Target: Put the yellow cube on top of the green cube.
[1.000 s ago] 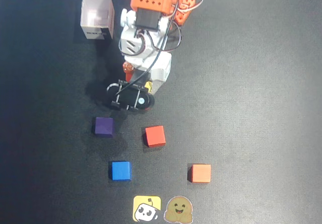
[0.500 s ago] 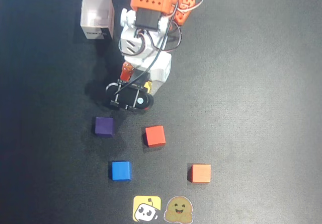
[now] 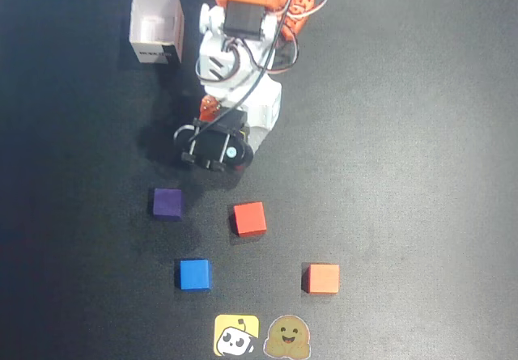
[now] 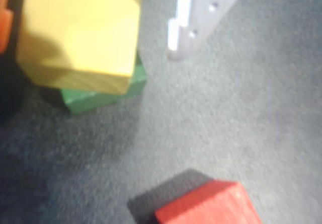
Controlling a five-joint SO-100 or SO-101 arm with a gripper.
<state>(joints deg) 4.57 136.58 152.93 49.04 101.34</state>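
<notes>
In the wrist view the yellow cube (image 4: 80, 30) rests on top of the green cube (image 4: 100, 95), slightly askew, and only the green cube's lower edge shows. My gripper (image 4: 90, 38) straddles the yellow cube. The white finger (image 4: 183, 22) stands to its right with bare mat between them, and the orange finger (image 4: 4, 27) sits at the left edge with a dark gap. The jaws are open. In the overhead view the gripper (image 3: 212, 146) and wrist cover both cubes.
A white open box (image 3: 156, 28) stands at the back left. On the black mat lie a purple cube (image 3: 167, 203), a red cube (image 3: 249, 218) that also shows in the wrist view (image 4: 206, 206), a blue cube (image 3: 194, 274) and an orange cube (image 3: 322, 278). Two stickers (image 3: 236, 335) lie at the front edge.
</notes>
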